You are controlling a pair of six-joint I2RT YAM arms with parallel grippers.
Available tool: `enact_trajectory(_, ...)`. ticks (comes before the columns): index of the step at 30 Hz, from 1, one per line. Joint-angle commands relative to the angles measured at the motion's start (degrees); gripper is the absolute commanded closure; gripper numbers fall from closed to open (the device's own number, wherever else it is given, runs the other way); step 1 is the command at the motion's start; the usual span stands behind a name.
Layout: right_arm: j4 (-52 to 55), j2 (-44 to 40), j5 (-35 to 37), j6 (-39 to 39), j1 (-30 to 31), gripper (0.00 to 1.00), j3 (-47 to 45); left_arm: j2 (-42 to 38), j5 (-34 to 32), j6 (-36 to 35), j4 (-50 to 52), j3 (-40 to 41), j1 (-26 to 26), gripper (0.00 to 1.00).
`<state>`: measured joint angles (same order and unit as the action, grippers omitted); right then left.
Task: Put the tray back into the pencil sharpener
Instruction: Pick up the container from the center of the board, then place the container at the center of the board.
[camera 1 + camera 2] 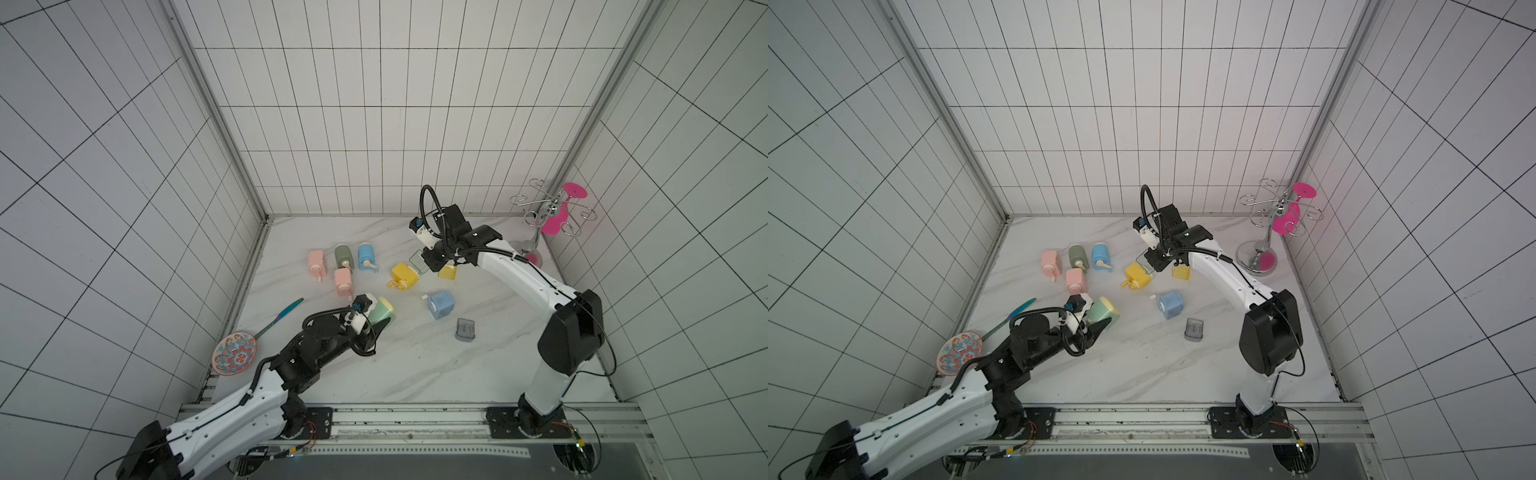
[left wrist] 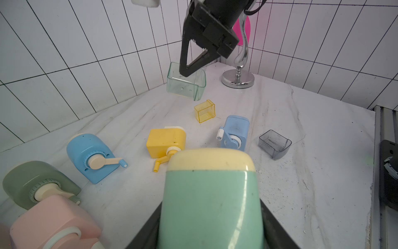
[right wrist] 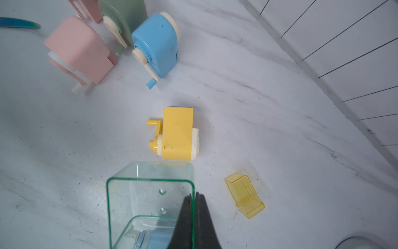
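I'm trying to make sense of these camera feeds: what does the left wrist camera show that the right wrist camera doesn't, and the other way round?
Only the left wrist view: the mint sharpener held in the left gripper, and the grey tray lying on the table.
Only the right wrist view: the end of a blue-green knife.
Both: the clear tray pinched by the right gripper, the yellow sharpener and the yellow tray.
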<state>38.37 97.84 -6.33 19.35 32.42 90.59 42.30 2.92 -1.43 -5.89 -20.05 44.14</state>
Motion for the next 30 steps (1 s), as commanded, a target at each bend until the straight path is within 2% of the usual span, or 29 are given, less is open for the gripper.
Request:
enact_trajectory(1,0.5,-5.5,0.1,3.2,2.7,1.0,-9.2,-1.4,-0.8,1.7,-3.3,0.9,-0.1,1.0)
enact_trajectory(8,-0.7,-17.3,0.2,7.9,8.0,1.0,-27.2,-1.0,1.0,1.4,-2.5,1.0,-0.1,1.0)
enact_trajectory(13,-2.9,-20.8,-3.0,11.1,11.8,1.0,-36.3,-1.1,1.6,1.2,-2.0,0.9,0.0,1.0)
enact_trajectory(23,-5.2,-10.9,-3.8,12.8,15.6,1.0,-37.7,-2.6,0.7,2.0,1.1,1.0,0.0,1.0)
enact_trajectory(30,-6.8,-7.4,-2.3,14.0,16.6,0.98,-38.2,-3.5,-1.4,2.3,2.3,1.2,0.0,1.0)
